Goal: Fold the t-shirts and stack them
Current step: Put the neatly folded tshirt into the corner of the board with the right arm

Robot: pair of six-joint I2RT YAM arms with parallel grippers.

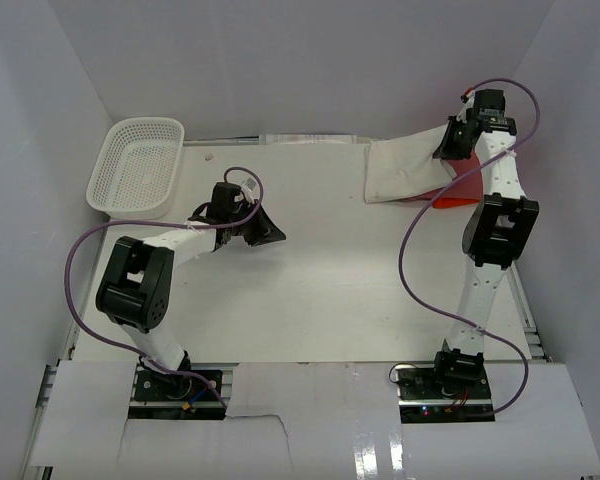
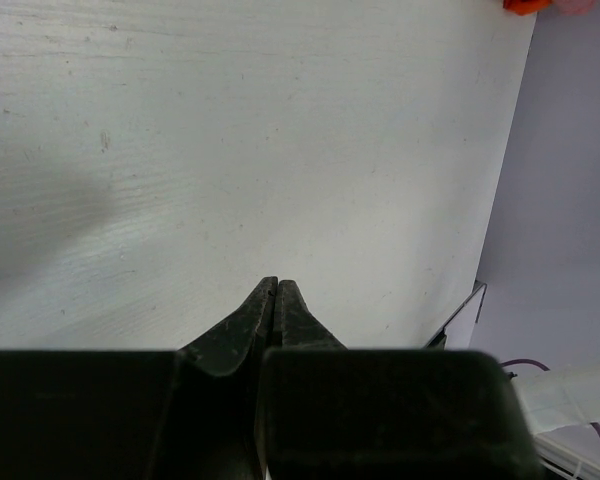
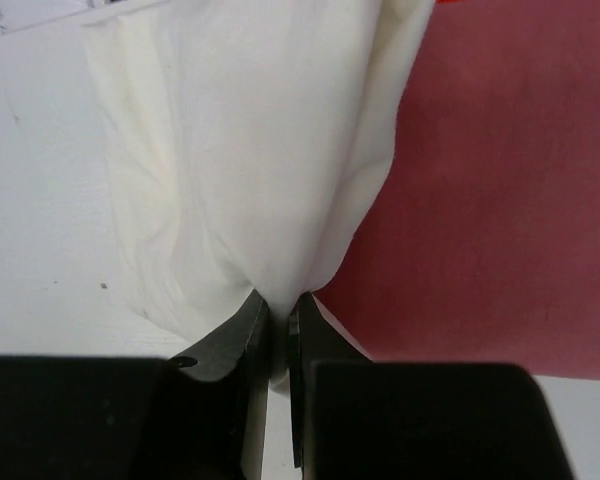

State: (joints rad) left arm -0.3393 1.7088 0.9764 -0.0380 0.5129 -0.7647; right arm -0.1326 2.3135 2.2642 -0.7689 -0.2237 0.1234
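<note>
Right claw pinches only a thin cream shirt fold, so it could slip or drag the red shirt; left claw pressed together, empty.

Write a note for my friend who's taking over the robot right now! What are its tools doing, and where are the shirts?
Left tool: shut, holding nothing, over bare table left of the middle.
Right tool: shut on a bunched edge of the cream-white t-shirt, at the far right of the table.
Shirts: the cream-white one stretches from the right tool towards the middle; the red t-shirt lies partly under it, mostly hidden by it and the arm from above.
Basket: far left corner, nothing seen in it.
Done: no neat stack yet.
Left: finish folding both shirts, then stack them.
</note>
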